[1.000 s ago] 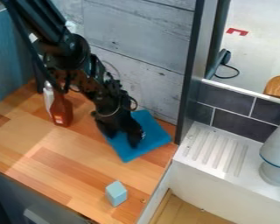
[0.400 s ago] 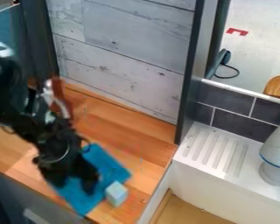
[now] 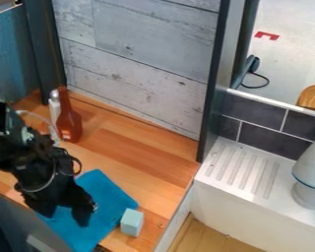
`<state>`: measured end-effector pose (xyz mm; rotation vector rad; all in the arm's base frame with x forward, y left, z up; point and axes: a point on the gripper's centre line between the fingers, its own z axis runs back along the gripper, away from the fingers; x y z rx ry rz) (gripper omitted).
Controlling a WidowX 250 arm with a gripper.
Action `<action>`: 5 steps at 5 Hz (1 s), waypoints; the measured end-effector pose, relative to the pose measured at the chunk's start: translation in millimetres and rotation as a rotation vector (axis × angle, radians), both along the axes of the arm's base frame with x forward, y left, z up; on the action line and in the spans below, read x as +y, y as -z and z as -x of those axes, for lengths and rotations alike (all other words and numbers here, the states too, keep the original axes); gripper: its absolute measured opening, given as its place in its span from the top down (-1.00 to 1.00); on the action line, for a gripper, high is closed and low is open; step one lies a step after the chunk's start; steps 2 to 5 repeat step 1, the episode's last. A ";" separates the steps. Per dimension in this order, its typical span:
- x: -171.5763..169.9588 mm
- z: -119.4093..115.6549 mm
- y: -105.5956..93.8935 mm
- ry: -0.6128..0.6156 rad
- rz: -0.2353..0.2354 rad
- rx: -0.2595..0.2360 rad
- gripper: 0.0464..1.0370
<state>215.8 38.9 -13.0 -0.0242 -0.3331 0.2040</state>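
We are watching the black gripper (image 3: 66,215) hanging at the front left of the wooden counter (image 3: 130,155), its two fingers standing apart and pointing down at the blue cloth (image 3: 110,194). The cloth is lying at a slant under them, reaching the counter's front edge. We are seeing a pale blue block (image 3: 132,222) standing just beside the cloth's right side. Farther back, a reddish-brown bottle (image 3: 69,124) is standing upright beside a white bottle (image 3: 54,109). A ridged white drainer (image 3: 242,170) is sitting to the right.
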 end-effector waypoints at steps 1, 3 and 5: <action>-1.9 -3.2 -29.7 -0.025 0.004 -0.056 -0.93; -1.9 -3.2 -29.7 -0.025 0.004 -0.056 -0.93; -1.9 -3.2 -29.7 -0.025 0.004 -0.056 -0.93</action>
